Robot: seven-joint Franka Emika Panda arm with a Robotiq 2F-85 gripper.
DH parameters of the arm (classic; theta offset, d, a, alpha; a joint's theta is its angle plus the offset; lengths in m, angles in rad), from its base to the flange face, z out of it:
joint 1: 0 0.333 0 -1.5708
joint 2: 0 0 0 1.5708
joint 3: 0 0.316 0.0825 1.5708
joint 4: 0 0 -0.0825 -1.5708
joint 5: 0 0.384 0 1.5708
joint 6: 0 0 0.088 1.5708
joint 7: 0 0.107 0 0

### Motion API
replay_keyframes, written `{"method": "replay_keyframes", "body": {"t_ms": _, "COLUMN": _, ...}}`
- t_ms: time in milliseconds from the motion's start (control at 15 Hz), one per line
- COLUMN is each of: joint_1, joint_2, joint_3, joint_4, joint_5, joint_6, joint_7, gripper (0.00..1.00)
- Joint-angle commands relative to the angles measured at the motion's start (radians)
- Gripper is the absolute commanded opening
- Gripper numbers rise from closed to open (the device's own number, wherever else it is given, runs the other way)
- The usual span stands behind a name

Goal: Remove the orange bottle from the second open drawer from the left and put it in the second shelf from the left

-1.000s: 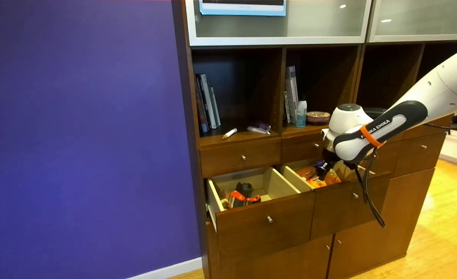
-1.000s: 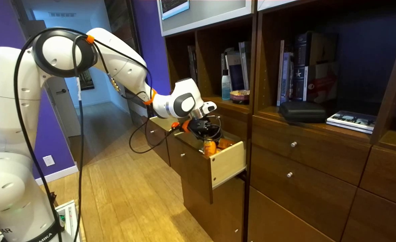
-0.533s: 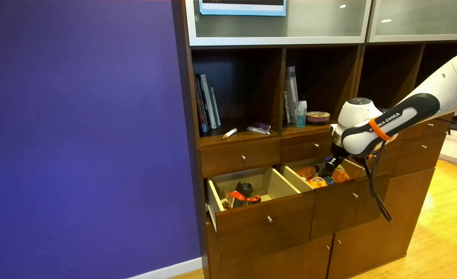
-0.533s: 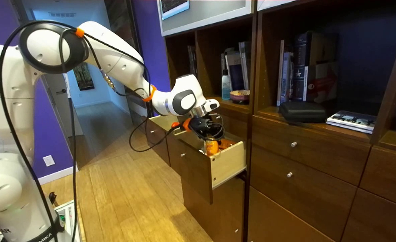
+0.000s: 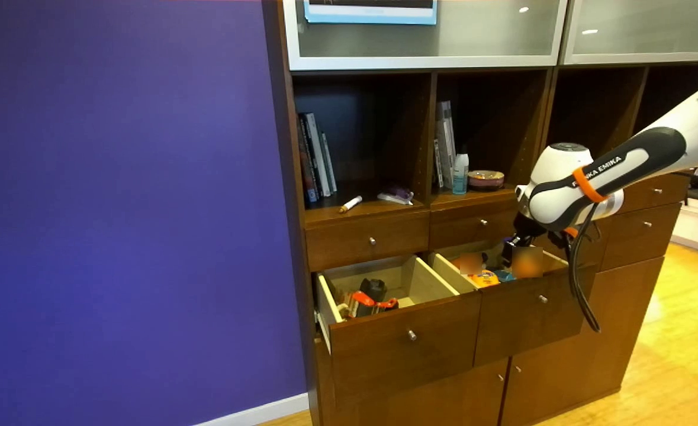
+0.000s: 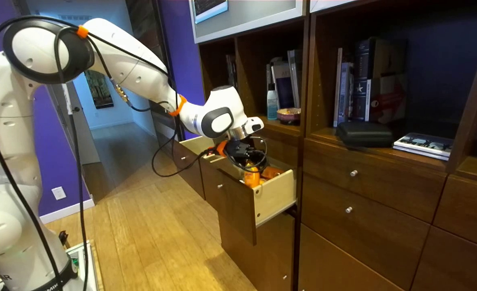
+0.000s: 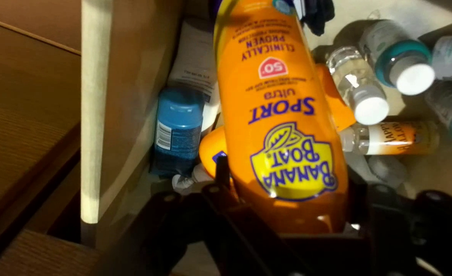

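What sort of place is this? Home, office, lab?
Probably a home, maybe an office; the views don't settle it. Signs: shelved books, an open drawer of small bottles, a wood-look floor.

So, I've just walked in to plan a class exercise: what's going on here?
A robot arm has its gripper down at the second open drawer from the left, with an orange Banana Boat bottle between its jaws. They have clamped on it. The bottle is not yet lifted clear of the drawer, which also holds other bottles.
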Motion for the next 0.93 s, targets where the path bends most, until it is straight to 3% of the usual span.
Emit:
{"method": "replay_keyframes", "body": {"t_ms": 0, "joint_1": -0.038, "joint_2": -0.078, "joint_3": 0.037, "joint_4": -0.051, "joint_5": 0.122, "joint_6": 0.029, "joint_7": -0.056, "gripper": 0.39}}
{"method": "replay_keyframes", "body": {"t_ms": 400, "joint_1": -0.059, "joint_2": -0.154, "joint_3": 0.054, "joint_4": -0.042, "joint_5": 0.358, "joint_6": -0.011, "joint_7": -0.114, "gripper": 0.39}}
{"method": "replay_keyframes", "body": {"t_ms": 867, "joint_1": -0.038, "joint_2": -0.26, "joint_3": 0.011, "joint_4": -0.011, "joint_5": 0.488, "joint_6": -0.035, "joint_7": -0.079, "gripper": 0.39}}
